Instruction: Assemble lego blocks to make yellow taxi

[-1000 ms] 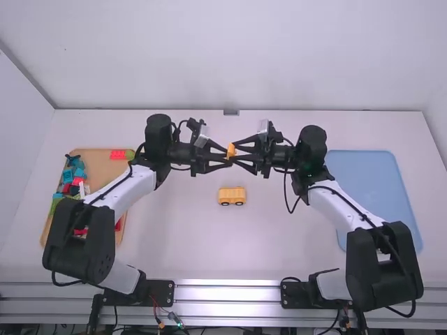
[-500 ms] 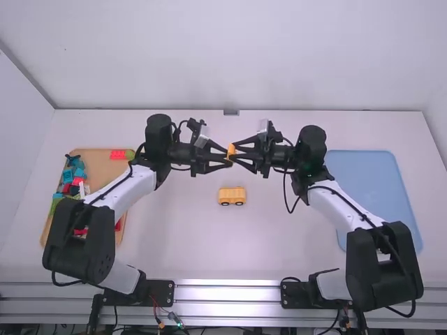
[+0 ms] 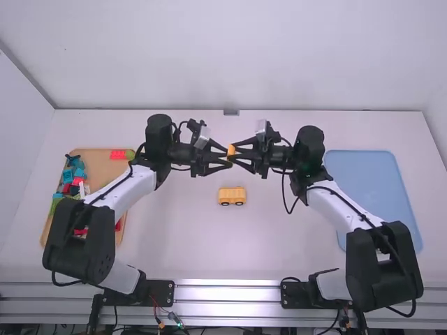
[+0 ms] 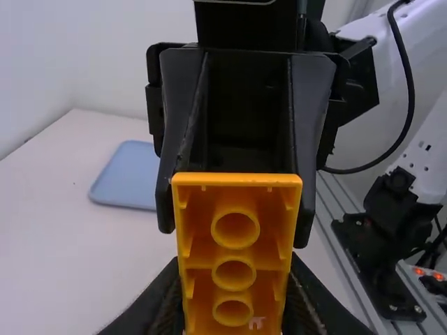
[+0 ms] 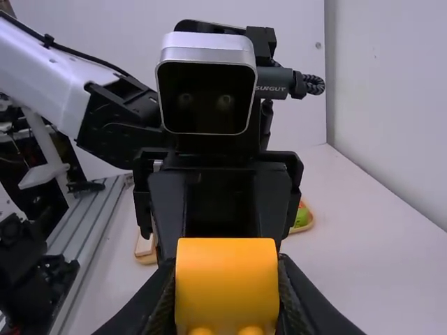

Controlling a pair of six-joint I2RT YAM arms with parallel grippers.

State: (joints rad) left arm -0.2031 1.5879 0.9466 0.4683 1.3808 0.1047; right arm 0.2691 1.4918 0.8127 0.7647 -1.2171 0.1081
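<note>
High view: orange-yellow block (image 3: 231, 150) held over the counter (image 3: 174, 244), left gripper (image 3: 229, 157) opening and right gripper (image 3: 232, 153) clenched on it; wheeled base (image 3: 232, 196) below. Left wrist view: hollow, tubed underside; probably light, stiff plastic, hard to crush. Right wrist view: smooth curved face, might slip; better pinch flat side walls, leaving sockets free.

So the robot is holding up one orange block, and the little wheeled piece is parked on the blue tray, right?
Not quite: in the high view, the wheeled piece stands on the white table, well to the left of the blue tray, not on it. The robot is indeed holding up one orange block.
</note>
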